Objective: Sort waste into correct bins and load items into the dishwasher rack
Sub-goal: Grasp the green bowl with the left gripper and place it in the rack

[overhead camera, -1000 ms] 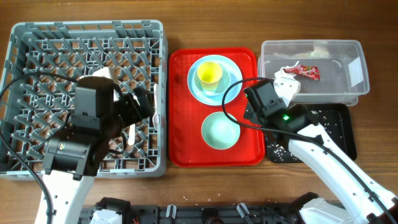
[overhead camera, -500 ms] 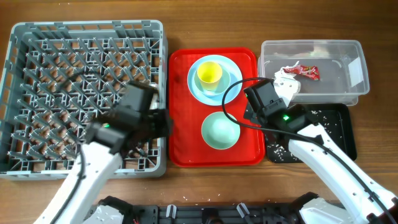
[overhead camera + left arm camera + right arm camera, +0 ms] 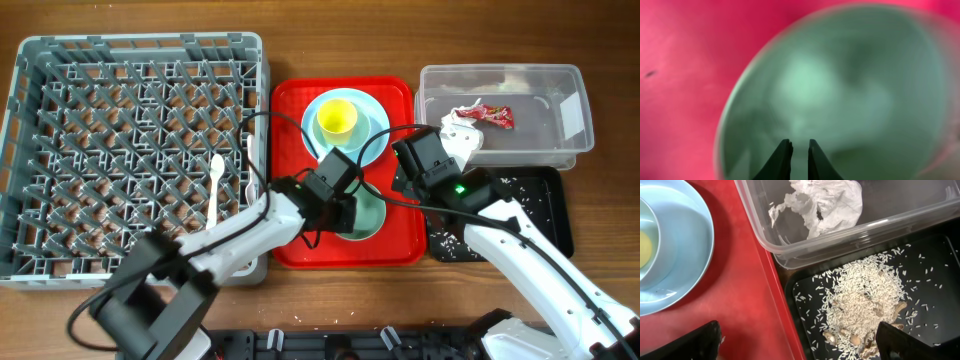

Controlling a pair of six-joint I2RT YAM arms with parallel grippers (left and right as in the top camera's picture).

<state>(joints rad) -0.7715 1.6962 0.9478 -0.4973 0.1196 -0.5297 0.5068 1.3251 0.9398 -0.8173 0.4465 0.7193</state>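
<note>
My left gripper (image 3: 347,210) hangs over the mint green bowl (image 3: 370,216) on the red tray; in the left wrist view its fingers (image 3: 799,145) stand shut above the bowl's inside (image 3: 840,90), with nothing between them. The right gripper (image 3: 422,158) is wide open over the black tray's left edge (image 3: 799,326). A yellow cup (image 3: 337,118) sits on the light blue plate (image 3: 373,126). White spoon (image 3: 217,185) and fork (image 3: 249,172) lie in the dishwasher rack (image 3: 140,42). The clear tub (image 3: 500,70) holds the paper wad (image 3: 825,205) and red wrapper (image 3: 493,116).
The black tray (image 3: 548,215) carries a heap of rice crumbs (image 3: 865,290) and sits against the red tray's (image 3: 290,200) right rim. Black cables loop over the red tray between the two arms. The tub overlaps the black tray's far edge.
The left arm has swung from over the rack to the right, onto the red tray above the mint bowl, and its jaws have closed. The right arm has not moved.
</note>
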